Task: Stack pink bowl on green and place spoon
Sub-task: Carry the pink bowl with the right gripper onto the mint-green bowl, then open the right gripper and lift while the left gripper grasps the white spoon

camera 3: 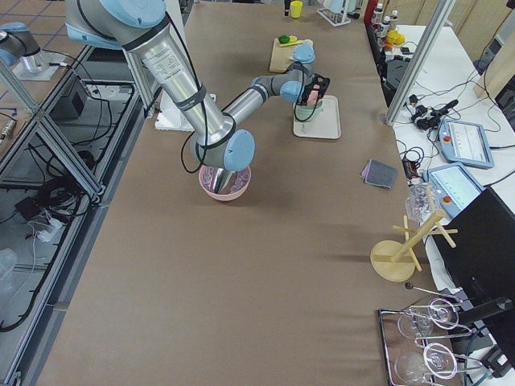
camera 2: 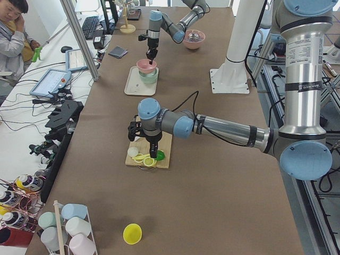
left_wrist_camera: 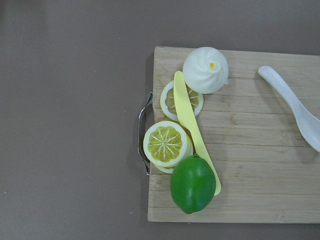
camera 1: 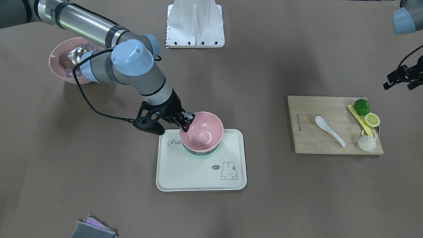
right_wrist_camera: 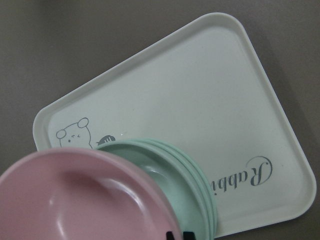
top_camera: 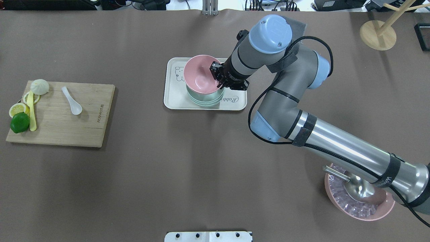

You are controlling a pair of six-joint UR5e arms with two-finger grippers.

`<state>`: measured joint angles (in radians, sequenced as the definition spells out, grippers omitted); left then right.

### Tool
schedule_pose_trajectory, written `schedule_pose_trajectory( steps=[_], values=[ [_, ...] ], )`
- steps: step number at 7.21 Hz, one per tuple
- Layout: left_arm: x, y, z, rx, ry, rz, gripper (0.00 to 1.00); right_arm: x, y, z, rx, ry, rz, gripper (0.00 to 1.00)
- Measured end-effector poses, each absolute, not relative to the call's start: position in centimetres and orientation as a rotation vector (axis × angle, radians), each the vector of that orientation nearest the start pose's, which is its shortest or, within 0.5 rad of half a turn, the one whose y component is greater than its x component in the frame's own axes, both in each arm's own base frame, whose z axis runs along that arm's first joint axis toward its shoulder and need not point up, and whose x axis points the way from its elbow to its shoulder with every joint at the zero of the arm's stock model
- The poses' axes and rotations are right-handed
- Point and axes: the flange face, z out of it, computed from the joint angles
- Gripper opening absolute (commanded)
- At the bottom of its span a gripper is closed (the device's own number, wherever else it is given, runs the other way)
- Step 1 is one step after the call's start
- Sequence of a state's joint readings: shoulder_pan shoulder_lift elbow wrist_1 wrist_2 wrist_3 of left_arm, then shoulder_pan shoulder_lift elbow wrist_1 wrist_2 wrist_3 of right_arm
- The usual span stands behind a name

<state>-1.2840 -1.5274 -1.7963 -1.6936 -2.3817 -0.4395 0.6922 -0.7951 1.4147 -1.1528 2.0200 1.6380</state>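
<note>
My right gripper (camera 1: pixel 186 122) is shut on the right rim of the pink bowl (camera 1: pixel 205 132) in the overhead view (top_camera: pixel 200 75). It holds the bowl slightly tilted in the mouth of the green bowl (camera 1: pixel 200 155) on the cream tray (camera 1: pixel 198 175). I cannot tell whether the bowls touch. A white spoon (camera 1: pixel 328 130) lies on the wooden cutting board (camera 1: pixel 317 145) and shows in the left wrist view (left_wrist_camera: pixel 300 117). My left gripper (camera 1: pixel 400 82) hovers open and empty above the board's fruit end.
On the board lie a lime (left_wrist_camera: pixel 192 184), lemon slices (left_wrist_camera: pixel 165 143), a yellow utensil (left_wrist_camera: pixel 192 130) and a white bun (left_wrist_camera: pixel 205 70). A pink bowl of ice with a metal scoop (top_camera: pixel 359 208) stands under my right arm. A grey cloth (camera 1: pixel 92 229) lies at the operators' edge.
</note>
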Motion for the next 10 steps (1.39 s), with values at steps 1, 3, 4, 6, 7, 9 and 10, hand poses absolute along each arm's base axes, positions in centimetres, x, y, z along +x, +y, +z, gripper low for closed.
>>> schedule_pose_trajectory(
  steps=[1,3,4,6,7,9,10],
  values=[
    [10.3,-49.4,55.2,-0.045,0.85,-0.048,0.97,-51.7,-54.4,19.8,-0.074,-1.103,0.448,0.0],
    [16.5,-53.1,54.6,-0.093,0.859,-0.12,0.93,-51.8,-54.4,19.6,-0.071,-1.104,0.448,0.0],
    [19.2,-54.8,53.9,-0.112,0.856,-0.158,0.9,-51.8,-54.4,19.5,-0.07,-1.106,0.448,0.27],
    [24.1,-57.2,52.3,-0.145,0.837,-0.212,0.84,-51.8,-54.4,19.3,-0.07,-1.108,0.447,1.0],
    [25.3,-57.8,52.2,-0.151,0.826,-0.223,0.74,-51.8,-54.4,19.2,-0.069,-1.109,0.446,1.0],
    [26.4,-58.2,52.4,-0.16,0.815,-0.227,0.65,-51.5,-54.3,19.1,-0.068,-1.114,0.445,1.0],
    [26.9,-58.3,52.6,-0.165,0.812,-0.225,0.63,-51.3,-54.2,19.0,-0.068,-1.119,0.443,1.0]
  ],
)
